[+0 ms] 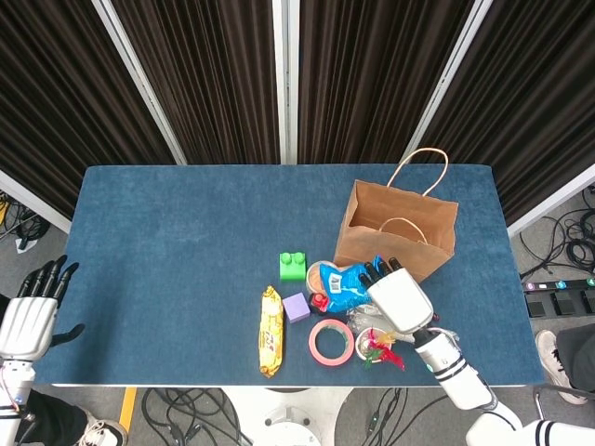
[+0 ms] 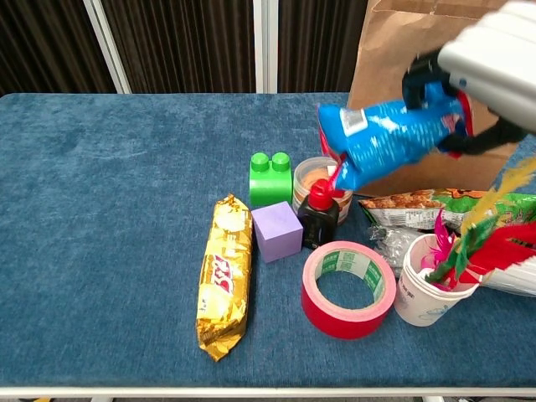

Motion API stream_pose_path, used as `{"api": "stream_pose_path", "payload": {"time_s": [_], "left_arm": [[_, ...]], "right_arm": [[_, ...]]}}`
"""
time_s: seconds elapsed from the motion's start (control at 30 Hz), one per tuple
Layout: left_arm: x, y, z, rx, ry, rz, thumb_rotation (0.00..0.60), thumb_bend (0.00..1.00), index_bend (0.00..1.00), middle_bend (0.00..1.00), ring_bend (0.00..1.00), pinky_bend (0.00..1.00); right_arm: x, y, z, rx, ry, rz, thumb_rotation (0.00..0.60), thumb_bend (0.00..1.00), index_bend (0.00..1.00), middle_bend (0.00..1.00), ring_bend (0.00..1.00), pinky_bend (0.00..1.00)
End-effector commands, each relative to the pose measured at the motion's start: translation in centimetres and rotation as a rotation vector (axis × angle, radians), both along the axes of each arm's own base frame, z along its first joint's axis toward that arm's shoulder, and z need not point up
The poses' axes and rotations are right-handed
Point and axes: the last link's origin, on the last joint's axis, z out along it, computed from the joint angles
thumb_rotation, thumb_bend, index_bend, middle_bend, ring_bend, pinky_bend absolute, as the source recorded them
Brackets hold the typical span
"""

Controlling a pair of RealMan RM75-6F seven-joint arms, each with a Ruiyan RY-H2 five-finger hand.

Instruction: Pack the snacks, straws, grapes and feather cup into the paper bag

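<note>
Crinkly blue snack packet (image 2: pixel 389 142) held aloft in front of the brown paper bag (image 1: pixel 395 232), clear of the clutter, likely so as to pass over the bag's open rim. Right robot hand (image 1: pixel 398 295) clenched around one end of the packet, rest dangling leftward. Below on the blue counter (image 1: pixel 167 242): feather-filled white paper cup (image 2: pixel 431 289), red tape roll (image 2: pixel 347 289), golden snack bar (image 2: pixel 224 275). Left robot hand (image 1: pixel 28 311) off the counter's edge, fingers spread, grasping nothing.

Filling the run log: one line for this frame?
right hand: holds blue snack bag, lifted | left hand: open, idle | paper bag: upright
</note>
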Motion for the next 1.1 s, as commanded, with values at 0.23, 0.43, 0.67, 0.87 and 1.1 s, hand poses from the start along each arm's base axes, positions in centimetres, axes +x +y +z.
{"api": "stream_pose_path", "payload": {"time_s": [0.23, 0.43, 0.67, 0.87, 1.1], "left_arm": [[0.3, 0.1, 0.0, -0.001, -0.001, -0.008, 0.600, 0.06, 0.10, 0.09, 0.00, 0.14], [0.4, 0.1, 0.1, 0.000, -0.003, -0.006, 0.600, 0.06, 0.10, 0.09, 0.00, 0.14], [0.3, 0.1, 0.1, -0.004, -0.009, -0.003, 0.600, 0.06, 0.10, 0.09, 0.00, 0.14], [0.3, 0.1, 0.0, -0.007, -0.012, -0.001, 0.600, 0.06, 0.10, 0.09, 0.00, 0.14], [0.3, 0.2, -0.2, -0.018, -0.015, -0.003, 0.600, 0.06, 0.10, 0.09, 0.00, 0.14]], "right_arm": [[6.2, 0.3, 3.1, -0.087, -0.129, 0.147, 0.600, 0.40, 0.74, 0.62, 0.49, 0.53], [10.5, 0.7, 6.1, -0.166, -0.244, 0.241, 0.600, 0.40, 0.74, 0.62, 0.49, 0.53], [12.6, 0.1, 12.2, -0.355, -0.376, 0.267, 0.600, 0.41, 0.74, 0.62, 0.49, 0.54], [11.3, -1.1, 16.4, -0.521, -0.365, 0.219, 0.600, 0.41, 0.74, 0.62, 0.49, 0.53], [7.1, -3.3, 18.9, -0.635, -0.282, 0.087, 0.600, 0.41, 0.74, 0.62, 0.49, 0.53]]}}
